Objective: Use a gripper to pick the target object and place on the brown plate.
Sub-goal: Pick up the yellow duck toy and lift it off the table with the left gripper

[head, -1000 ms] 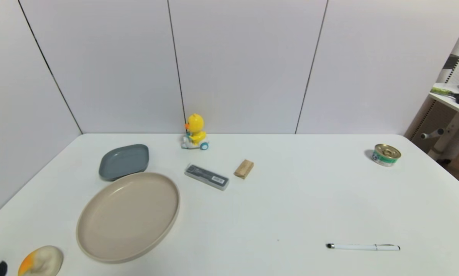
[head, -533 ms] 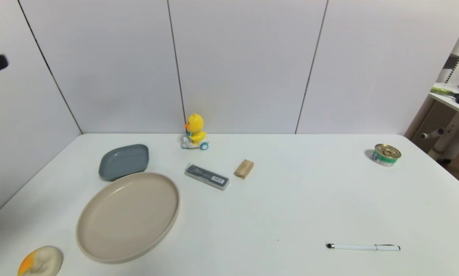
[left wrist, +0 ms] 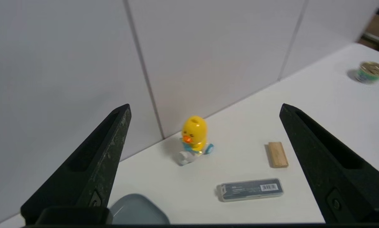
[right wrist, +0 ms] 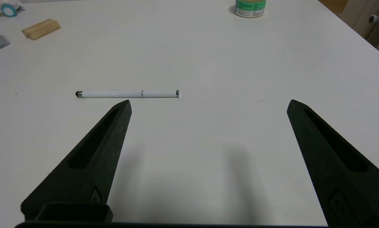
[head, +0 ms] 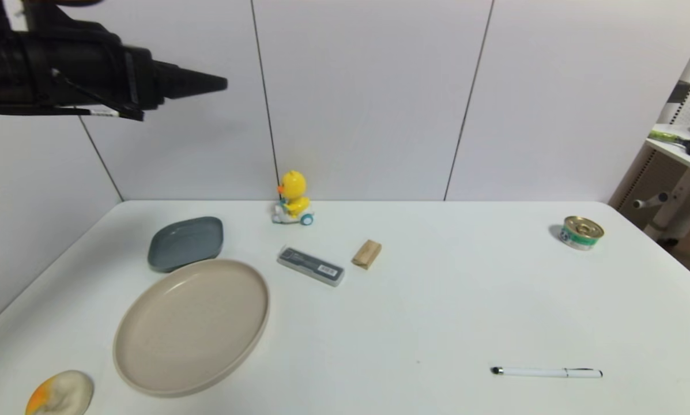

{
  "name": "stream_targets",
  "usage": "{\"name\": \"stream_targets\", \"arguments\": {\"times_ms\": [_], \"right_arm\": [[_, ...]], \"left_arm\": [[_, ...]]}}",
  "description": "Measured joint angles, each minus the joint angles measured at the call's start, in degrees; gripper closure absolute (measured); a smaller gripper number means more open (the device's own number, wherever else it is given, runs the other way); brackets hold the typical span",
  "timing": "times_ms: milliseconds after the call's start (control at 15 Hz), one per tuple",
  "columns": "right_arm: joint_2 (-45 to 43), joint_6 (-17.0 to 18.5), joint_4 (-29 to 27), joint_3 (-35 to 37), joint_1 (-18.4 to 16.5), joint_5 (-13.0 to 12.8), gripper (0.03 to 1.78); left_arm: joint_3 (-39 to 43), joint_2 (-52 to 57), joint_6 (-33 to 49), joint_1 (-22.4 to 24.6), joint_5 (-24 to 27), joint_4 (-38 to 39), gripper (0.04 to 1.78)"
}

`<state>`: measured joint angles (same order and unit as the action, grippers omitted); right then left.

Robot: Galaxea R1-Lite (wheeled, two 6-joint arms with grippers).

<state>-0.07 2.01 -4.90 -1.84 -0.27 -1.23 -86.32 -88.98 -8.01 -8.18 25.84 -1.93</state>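
We hold our left gripper [head: 221, 84] high above the grey dish [head: 185, 242], its fingers spread wide and holding nothing. The duck toy [head: 292, 199] stands at the table's far edge by the wall, beyond the brown plate [head: 192, 324]. Our right gripper [right wrist: 208, 104] hovers, fingers wide apart, near the white pen [right wrist: 127, 93].

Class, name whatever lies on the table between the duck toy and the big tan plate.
Bare tabletop, head view: duck toy, tan plate. Grey case lies just right of that line.

yellow duck [head: 293, 193], beige plate [head: 192, 325], grey dish [head: 185, 243]
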Motion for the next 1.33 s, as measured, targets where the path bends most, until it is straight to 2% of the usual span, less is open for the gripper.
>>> {"name": "stream_targets", "arguments": {"times_ms": [133, 267, 867, 1333], "right_arm": [[0.0, -0.01, 0.02, 0.0, 0.0, 0.05, 0.11], [0.0, -0.01, 0.02, -0.02, 0.0, 0.02, 0.11], [0.0, -0.01, 0.0, 0.0, 0.0, 0.02, 0.11], [0.0, 0.0, 0.02, 0.0, 0.02, -0.02, 0.11]], "left_arm": [[-0.8, -6.0, -2.99, -0.13, 7.19, 2.11, 0.13], [-0.23, -11.22, -5.5, -0.2, 10.05, 6.3, 0.13], [0.52, -31.37, -9.7, -0.26, 10.2, 28.0, 0.13], [-4.8, -38.8, -8.55, -1.13, 10.09, 30.21, 0.13]]}}
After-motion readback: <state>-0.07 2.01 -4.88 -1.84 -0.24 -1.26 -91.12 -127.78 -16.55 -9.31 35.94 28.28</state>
